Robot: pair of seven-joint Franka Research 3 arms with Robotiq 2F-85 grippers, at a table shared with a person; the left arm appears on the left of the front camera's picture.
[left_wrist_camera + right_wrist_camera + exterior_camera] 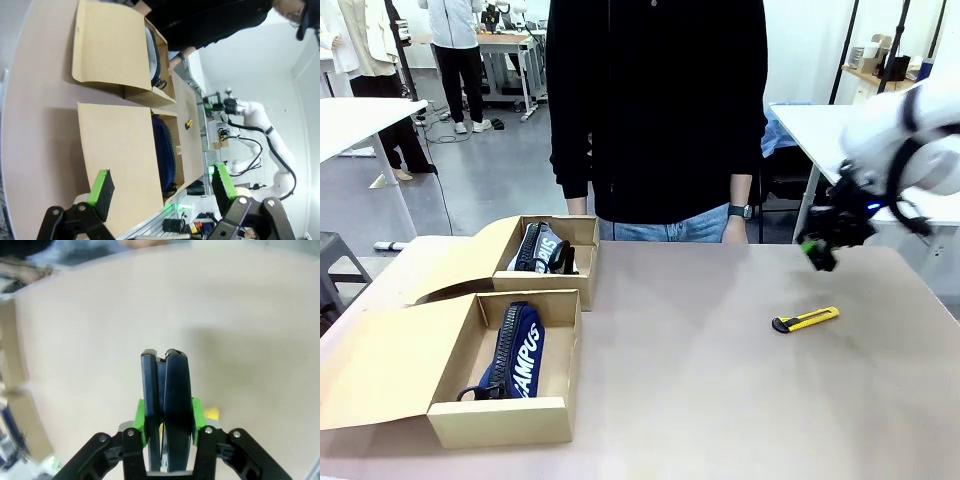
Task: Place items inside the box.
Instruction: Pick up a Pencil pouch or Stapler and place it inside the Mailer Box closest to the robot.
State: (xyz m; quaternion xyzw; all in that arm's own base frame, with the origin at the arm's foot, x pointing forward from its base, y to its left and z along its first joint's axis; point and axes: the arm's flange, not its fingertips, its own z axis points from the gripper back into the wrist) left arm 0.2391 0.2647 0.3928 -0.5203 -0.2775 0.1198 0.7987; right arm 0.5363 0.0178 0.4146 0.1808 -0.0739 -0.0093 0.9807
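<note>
As knife [805, 320] lies on tan table [700, 410], person [655, 110] stands.

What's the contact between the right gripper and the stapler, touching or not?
Touching. The right wrist view shows the right gripper with its green pads pressed against both sides of the black stapler, no gap.

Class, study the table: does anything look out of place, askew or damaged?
The yellow utility knife lies alone and slanted on the table, far from the near box where the navy pouch already sits. Nothing looks spilled or damaged.
</note>
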